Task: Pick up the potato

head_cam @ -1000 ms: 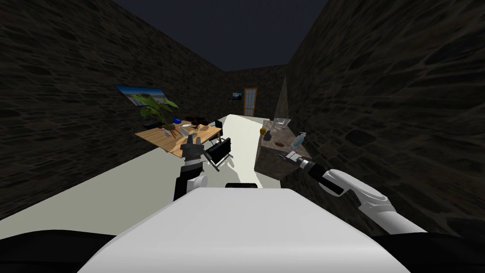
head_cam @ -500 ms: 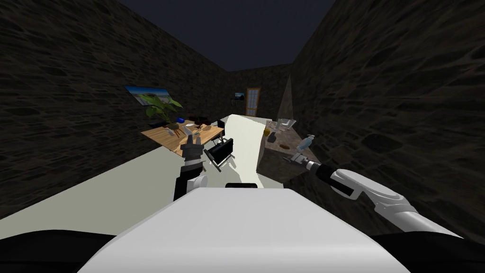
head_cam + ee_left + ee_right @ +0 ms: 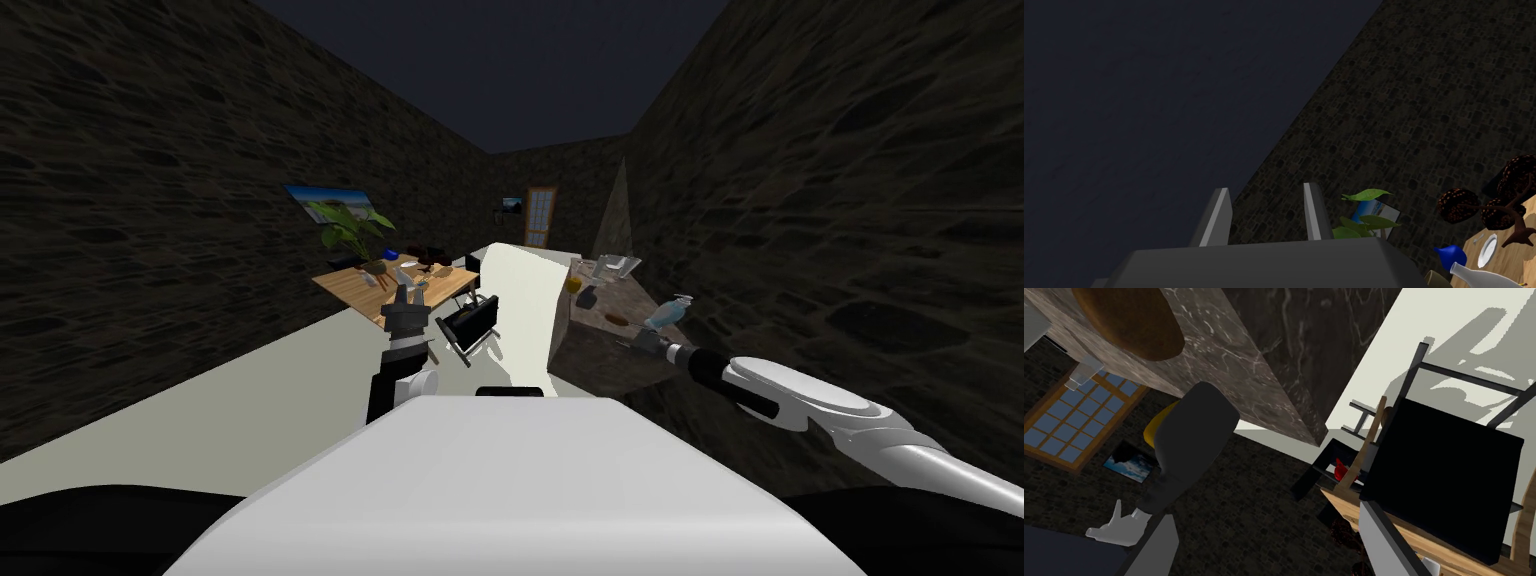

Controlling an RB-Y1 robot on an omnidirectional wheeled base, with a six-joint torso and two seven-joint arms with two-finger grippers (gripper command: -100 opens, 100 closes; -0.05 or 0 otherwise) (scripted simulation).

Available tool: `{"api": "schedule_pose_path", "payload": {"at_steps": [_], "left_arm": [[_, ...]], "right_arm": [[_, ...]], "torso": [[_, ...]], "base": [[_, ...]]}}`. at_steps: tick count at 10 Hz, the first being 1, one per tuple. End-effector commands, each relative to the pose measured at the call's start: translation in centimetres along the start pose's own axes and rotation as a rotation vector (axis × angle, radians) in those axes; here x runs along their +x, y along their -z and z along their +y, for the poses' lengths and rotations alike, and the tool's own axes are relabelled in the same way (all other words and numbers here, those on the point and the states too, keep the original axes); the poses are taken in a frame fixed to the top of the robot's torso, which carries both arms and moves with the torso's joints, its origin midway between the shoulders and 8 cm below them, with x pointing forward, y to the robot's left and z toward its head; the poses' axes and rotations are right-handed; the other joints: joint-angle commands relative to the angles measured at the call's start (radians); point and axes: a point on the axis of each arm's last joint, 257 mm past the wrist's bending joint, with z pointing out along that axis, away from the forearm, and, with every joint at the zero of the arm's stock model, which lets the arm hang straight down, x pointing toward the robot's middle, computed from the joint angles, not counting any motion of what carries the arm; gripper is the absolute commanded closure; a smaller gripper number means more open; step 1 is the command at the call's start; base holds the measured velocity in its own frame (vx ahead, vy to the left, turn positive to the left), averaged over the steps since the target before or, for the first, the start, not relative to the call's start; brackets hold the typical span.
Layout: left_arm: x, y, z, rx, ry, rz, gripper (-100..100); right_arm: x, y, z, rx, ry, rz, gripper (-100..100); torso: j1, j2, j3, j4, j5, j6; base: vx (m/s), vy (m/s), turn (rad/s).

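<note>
The potato (image 3: 616, 319) is a brown oval lying on the dark marble counter (image 3: 590, 350) at my right. In the right wrist view the potato (image 3: 1129, 323) lies on the counter top (image 3: 1234, 363), well ahead of the fingers. My right gripper (image 3: 640, 343) hovers over the counter's near part, just short of the potato, beside a blue spray bottle (image 3: 665, 315). Its fingers (image 3: 1384, 543) stand wide apart and open, with nothing between them. My left gripper (image 3: 404, 296) is raised in front of my chest, open and empty (image 3: 1269, 212).
A dark grey bottle (image 3: 1189, 443) and a yellow thing (image 3: 1155, 429) stand on the counter beyond the potato. A black chair (image 3: 468, 322) and a wooden table (image 3: 350, 287) with a plant (image 3: 350, 228) and dishes stand at the left. Dark stone walls close both sides.
My view has swung, so the room has slid rightward. My right arm has stretched further out, bringing its gripper close to the potato. The left arm is unchanged.
</note>
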Motion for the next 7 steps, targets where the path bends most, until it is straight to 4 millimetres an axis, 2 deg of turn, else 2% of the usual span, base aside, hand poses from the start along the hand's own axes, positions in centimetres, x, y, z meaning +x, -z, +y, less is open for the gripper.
{"api": "schedule_pose_path", "payload": {"at_steps": [1, 3, 5, 7], "left_arm": [[0.0, 0.0, 0.0, 0.000, 0.000, 0.000, 0], [0.0, 0.0, 0.0, 0.000, 0.000, 0.000, 0], [0.0, 0.0, 0.0, 0.000, 0.000, 0.000, 0], [0.0, 0.0, 0.0, 0.000, 0.000, 0.000, 0]], "right_arm": [[1.6, 0.3, -0.8, 0.003, 0.031, 0.042, -100], [5.6, 2.0, -2.2, -0.004, 0.107, 0.149, -100], [8.9, 3.7, -3.0, -0.022, 0.172, 0.239, -100], [9.2, 3.8, -3.2, -0.018, 0.170, 0.246, -100]], "torso": [[0.000, 0.000, 0.000, 0.000, 0.000, 0.000], [-0.001, 0.002, 0.001, 0.001, 0.000, 0.000], [-0.001, -0.003, -0.002, -0.001, 0.000, 0.000], [-0.003, 0.000, 0.000, 0.000, -0.001, 0.000]], "base": [[0.099, 0.050, 0.024], [0.122, 0.052, 0.056], [0.190, 0.033, 0.077], [0.078, 0.010, 0.003]]}}
